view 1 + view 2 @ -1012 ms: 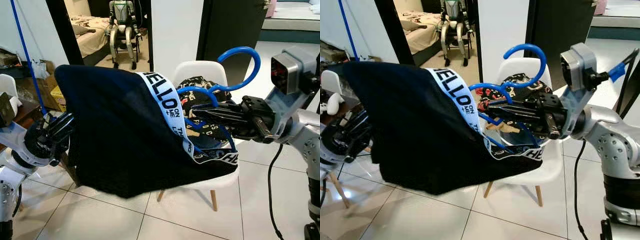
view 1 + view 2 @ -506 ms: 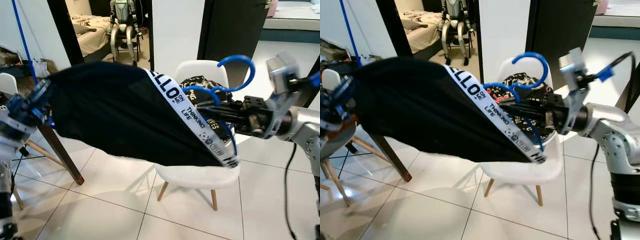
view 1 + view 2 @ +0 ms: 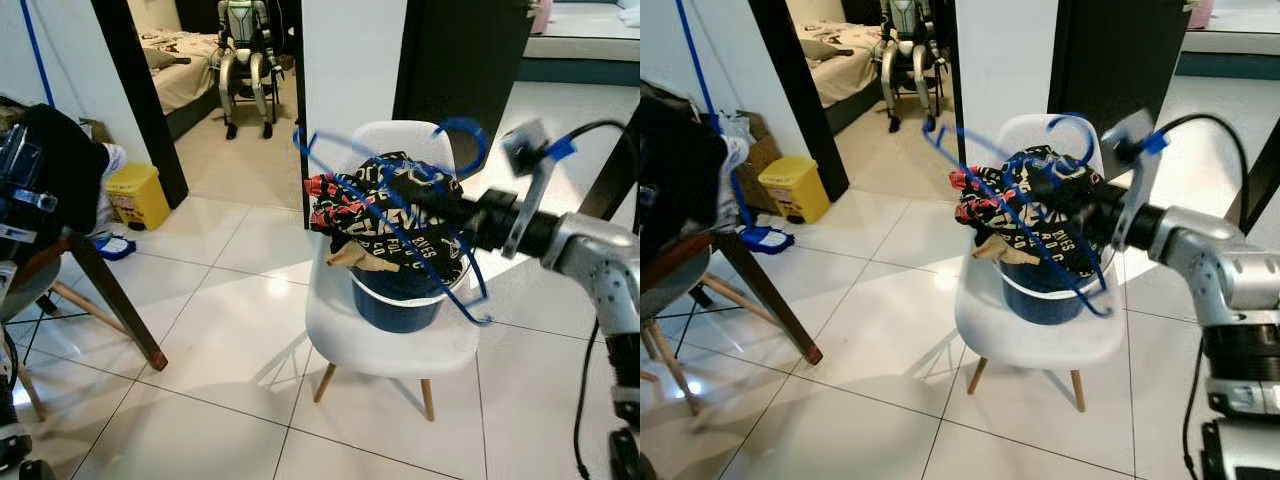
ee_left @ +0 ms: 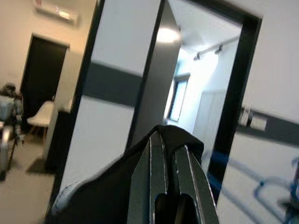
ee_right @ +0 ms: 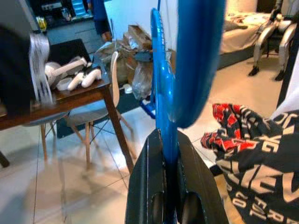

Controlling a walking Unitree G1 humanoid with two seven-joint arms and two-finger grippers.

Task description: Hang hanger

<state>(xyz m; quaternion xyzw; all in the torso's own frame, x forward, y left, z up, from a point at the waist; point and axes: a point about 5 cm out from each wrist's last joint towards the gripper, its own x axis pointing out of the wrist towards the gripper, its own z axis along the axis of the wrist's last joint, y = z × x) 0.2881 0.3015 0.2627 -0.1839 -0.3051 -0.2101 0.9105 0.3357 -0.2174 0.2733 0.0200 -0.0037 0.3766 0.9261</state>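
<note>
The hanger (image 5: 161,93) looks like smooth, glossy blue plastic. The black garment (image 4: 117,182) is matt cloth, as are the printed clothes (image 3: 400,215) heaped in a blue plastic bucket (image 3: 395,305). The chair (image 3: 350,340) has a smooth white plastic seat on wooden legs. Floor tiles (image 3: 220,330) shine glossy white. The desk (image 5: 74,95) is dark wood.
</note>
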